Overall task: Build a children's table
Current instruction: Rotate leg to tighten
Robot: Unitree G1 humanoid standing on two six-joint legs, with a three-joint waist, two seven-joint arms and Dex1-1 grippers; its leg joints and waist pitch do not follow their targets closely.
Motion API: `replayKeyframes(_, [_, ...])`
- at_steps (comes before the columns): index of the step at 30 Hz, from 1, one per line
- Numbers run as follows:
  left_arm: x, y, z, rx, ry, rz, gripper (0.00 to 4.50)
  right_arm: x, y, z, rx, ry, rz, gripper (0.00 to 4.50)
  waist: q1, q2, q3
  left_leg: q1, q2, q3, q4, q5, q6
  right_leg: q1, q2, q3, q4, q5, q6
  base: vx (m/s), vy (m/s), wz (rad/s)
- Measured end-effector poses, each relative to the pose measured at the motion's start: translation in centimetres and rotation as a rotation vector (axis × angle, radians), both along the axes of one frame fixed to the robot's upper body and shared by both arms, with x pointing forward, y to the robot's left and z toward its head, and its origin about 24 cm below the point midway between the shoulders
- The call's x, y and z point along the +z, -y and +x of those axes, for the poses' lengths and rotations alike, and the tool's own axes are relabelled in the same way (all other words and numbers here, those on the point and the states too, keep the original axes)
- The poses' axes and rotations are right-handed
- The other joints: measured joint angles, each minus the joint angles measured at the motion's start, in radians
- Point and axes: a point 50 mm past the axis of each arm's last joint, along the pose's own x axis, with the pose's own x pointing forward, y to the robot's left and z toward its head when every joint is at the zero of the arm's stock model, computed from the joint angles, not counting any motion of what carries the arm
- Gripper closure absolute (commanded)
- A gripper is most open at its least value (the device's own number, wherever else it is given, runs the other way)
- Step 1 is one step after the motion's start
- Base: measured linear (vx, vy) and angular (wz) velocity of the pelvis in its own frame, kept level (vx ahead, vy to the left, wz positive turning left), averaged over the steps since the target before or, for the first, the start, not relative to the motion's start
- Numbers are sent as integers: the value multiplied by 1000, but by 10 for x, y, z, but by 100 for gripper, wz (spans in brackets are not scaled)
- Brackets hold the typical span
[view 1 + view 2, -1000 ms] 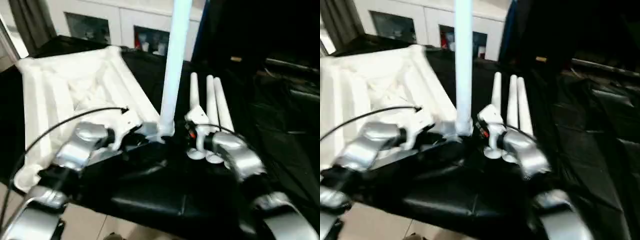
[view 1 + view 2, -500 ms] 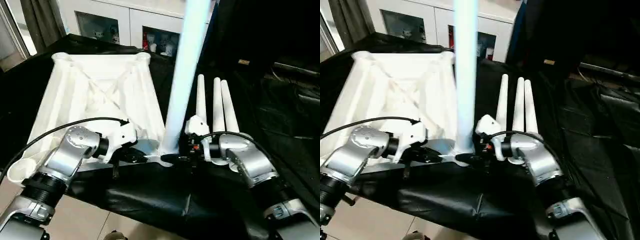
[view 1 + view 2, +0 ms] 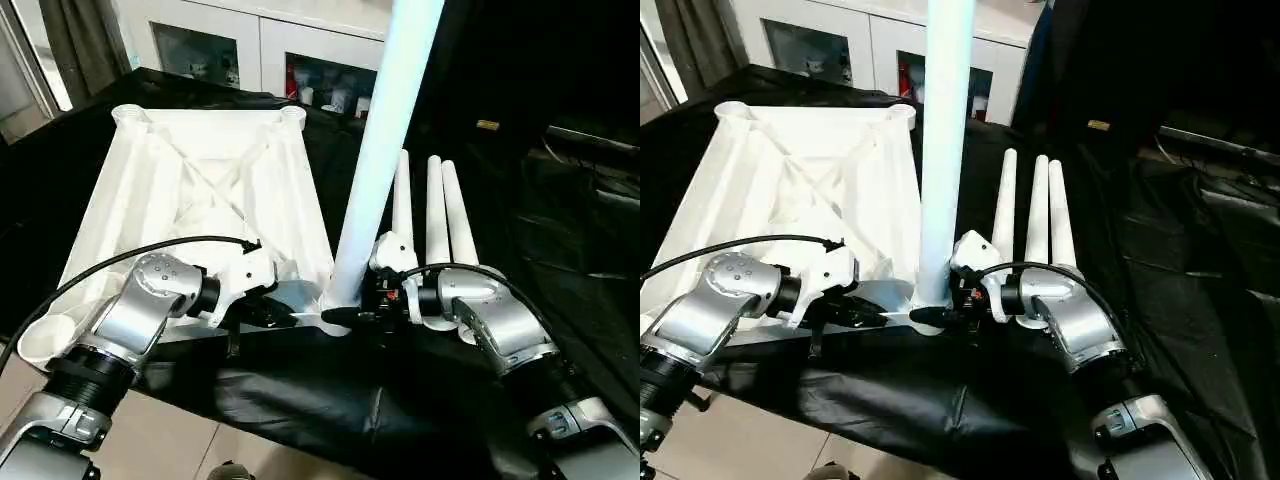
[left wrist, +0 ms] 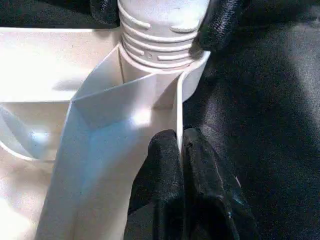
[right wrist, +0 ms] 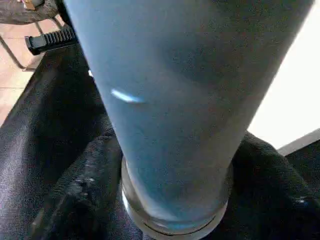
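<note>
One leg (image 3: 375, 170) of four is standing in the near right corner socket (image 4: 160, 85) of the upturned tabletop (image 3: 200, 190), and three more legs (image 3: 430, 215) are lying side by side on the black cloth (image 3: 300, 400) just beyond the right forearm. Over the last second the head camera has been swinging and is now settling, so most of the apparent shift is the view's own. Against the tabletop, the upright leg is keeping its place in the socket, leaning perhaps a touch more toward the right. The left gripper (image 4: 180, 145) is pinching the thin wall of the tabletop just beside that socket, its two black fingers (image 4: 162, 170) pressed narrowly together on the plastic and bracing the top. The right gripper (image 3: 340, 316) is closing around the foot of the leg, with black fingertips (image 4: 220, 22) sitting on either side of its ribbed end. Several thread rings (image 4: 155, 42) are showing above the socket mouth, so the leg is probably seated but not yet wound fully home. That suggests the first leg is partway in, with more turning needed before the other three are fitted.
</note>
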Motion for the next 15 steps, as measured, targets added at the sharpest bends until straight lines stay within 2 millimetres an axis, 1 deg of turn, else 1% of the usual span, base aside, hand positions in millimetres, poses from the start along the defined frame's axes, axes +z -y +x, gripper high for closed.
replayKeyframes(1, [0, 0, 0, 0, 1, 0, 450, 0, 0, 0, -1, 0, 0, 171, 0, 0, 0, 0, 0, 0, 0, 0, 0, 0, 0, 0, 0, 0, 0, 0, 0, 0])
replayKeyframes(5, [-1, 1, 1, 7, 6, -3, 450, -1, 1, 0, -13, -1, 3, 176, 3, 0, 0, 0, 0, 0, 2, 0, 0, 0, 0, 0, 2, 0, 0, 0, 0, 0])
replayKeyframes(9, [-3, 5, 3, 38, 21, -9, 450, -4, 1, 1, -65, 1, 17, 178, 8, -1, 0, 1, 0, 0, 6, 0, 0, 1, -1, 1, 7, 0, 0, 0, 0, 0])
replayKeyframes(10, [-5, 7, 5, 63, 29, -12, 450, -6, -2, 3, -112, 0, 29, 178, 7, -1, 0, 4, 0, 0, 6, 0, 0, 2, -1, 1, 8, 0, 0, 0, 0, 0])
replayKeyframes(11, [-7, 10, 11, 118, 39, -15, 450, -11, -5, 7, -197, -6, 45, 178, 4, -1, -1, 6, 0, 0, 5, 0, 0, 4, -1, 1, 9, 0, 0, 0, 0, 0])
replayKeyframes(12, [-7, 12, 18, 181, 58, -9, 450, -13, -6, 14, -309, -1, 58, 178, -3, -2, -1, 7, 0, 0, 6, 1, -2, 3, -1, 1, 11, 0, 0, -51, -15, 0])
replayKeyframes(15, [-10, 24, 29, 288, 68, -18, 450, -17, -14, 26, -490, -9, 77, 178, -16, -1, -1, 7, 0, -2, 6, 1, -2, 3, -1, 1, 11, -2, 4, -40, -11, 0])
